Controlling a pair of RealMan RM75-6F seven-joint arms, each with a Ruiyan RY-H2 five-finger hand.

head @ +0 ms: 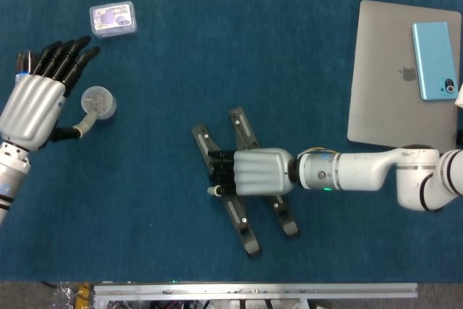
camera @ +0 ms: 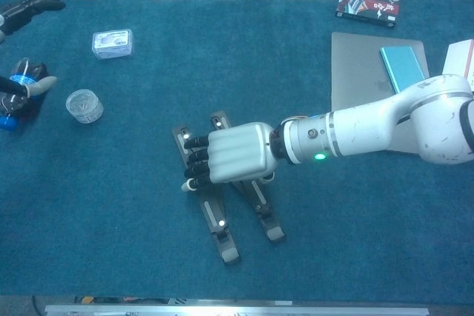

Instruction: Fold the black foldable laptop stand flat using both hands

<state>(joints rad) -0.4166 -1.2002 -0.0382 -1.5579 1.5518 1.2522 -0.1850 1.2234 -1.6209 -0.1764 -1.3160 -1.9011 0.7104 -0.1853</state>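
Head view shows the black fingers point(head: 221, 173) of the right hand point(head: 252, 173) curled down over the middle of the black laptop stand point(head: 230, 210), pressing where its two slim bars run close together; whether they are wrapped around a bar or only pressing on it cannot be told. The stand lies flat near the middle of the blue desk point(head: 217, 56), its bars slanting from upper left to lower right, with small pale dots along them and grey tips at the near ends. From the silver back of that hand the white forearm runs straight out to the right, level with the desk, a small green light glowing at the wrist. Far off at the left edge, the left hand point(head: 36, 92) is held palm-down above the desk, its dark fingers point(head: 69, 59) spread apart and pointing up and right, gripping nothing; its thumb tip sits just beside a small clear round container point(head: 98, 101). A clear box with a purple label point(head: 113, 18), its print too small to read, lies beyond it. At the right, a grey laptop point(head: 387, 70) bearing an apple logo carries a light blue phone point(head: 435, 59) on its lid. In the chest view a printed red and black packet point(camera: 366, 4) lies at the far edge; its lettering is unreadable.
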